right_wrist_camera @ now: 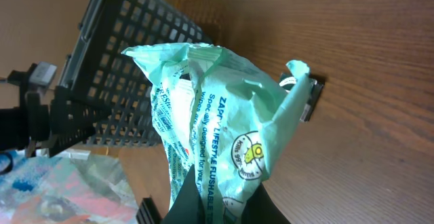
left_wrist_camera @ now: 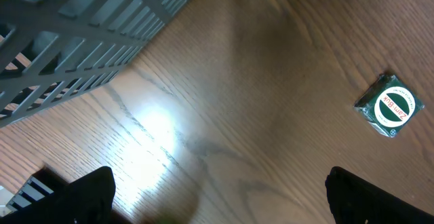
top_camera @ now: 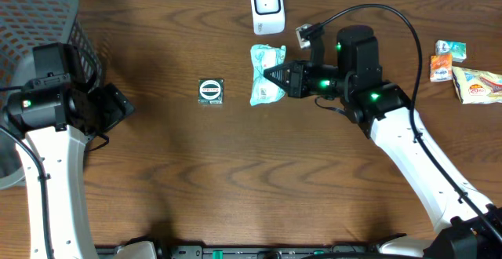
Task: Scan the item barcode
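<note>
Right gripper [top_camera: 269, 76] has its jaws pinched tight on one edge of the mint-green packet [top_camera: 263, 61], and the packet sits close to the white scanner [top_camera: 267, 8], on its near side and not touching it. It is gripped by the edge, I'd say, so the printed faces are free to turn toward the scanner's window. In the wrist view the crumpled film shows lettering, but no barcode I can pick out. Far to the left of the scanner, the left gripper [top_camera: 118, 106] sits beside the grey basket [top_camera: 47, 16], jaws spread wide and empty, likely parked clear. A small green-labelled square item [top_camera: 211, 91] lies on the table [top_camera: 235, 173], down-left of the scanner.
</note>
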Controlling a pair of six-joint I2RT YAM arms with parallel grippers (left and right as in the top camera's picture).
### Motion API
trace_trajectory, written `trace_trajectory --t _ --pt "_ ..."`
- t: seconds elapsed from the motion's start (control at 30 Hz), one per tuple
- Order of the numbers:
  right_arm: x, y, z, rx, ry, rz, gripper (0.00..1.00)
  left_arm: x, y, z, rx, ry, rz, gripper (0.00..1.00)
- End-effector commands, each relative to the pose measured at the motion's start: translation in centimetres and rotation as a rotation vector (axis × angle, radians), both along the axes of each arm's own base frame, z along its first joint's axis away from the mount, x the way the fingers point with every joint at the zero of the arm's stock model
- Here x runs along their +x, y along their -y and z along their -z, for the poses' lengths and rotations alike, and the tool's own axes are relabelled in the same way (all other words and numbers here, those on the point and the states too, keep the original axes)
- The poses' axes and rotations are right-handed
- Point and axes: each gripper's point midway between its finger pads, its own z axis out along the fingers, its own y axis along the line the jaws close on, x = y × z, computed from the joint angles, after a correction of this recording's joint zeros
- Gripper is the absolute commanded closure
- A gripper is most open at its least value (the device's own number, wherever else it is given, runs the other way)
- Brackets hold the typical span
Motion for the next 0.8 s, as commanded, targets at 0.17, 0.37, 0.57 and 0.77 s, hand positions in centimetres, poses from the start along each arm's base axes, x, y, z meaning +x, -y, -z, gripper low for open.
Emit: trace_trajectory --t 0.17,0.37,0.57,0.77 --pt "0.07 0.08 -1.07 -0.014 0.031 0.019 0.99 -0.28 -0.31 -0.03 0.013 -0.005 -0.014 0.02" --pt "0.06 0.07 -1.06 -0.014 0.031 0.019 0.99 -0.28 -0.31 -0.03 0.013 -0.005 -0.014 0.02" --pt "0.12 0.14 -0.73 -0.03 0.024 0.033 0.99 -0.28 -0.31 -0.03 0.013 -0.005 -0.014 0.03" --pt "0.06 0.18 -0.48 -0.041 0.022 0.033 0.99 -0.28 -0.31 -0.03 0.013 -0.005 -0.014 0.03"
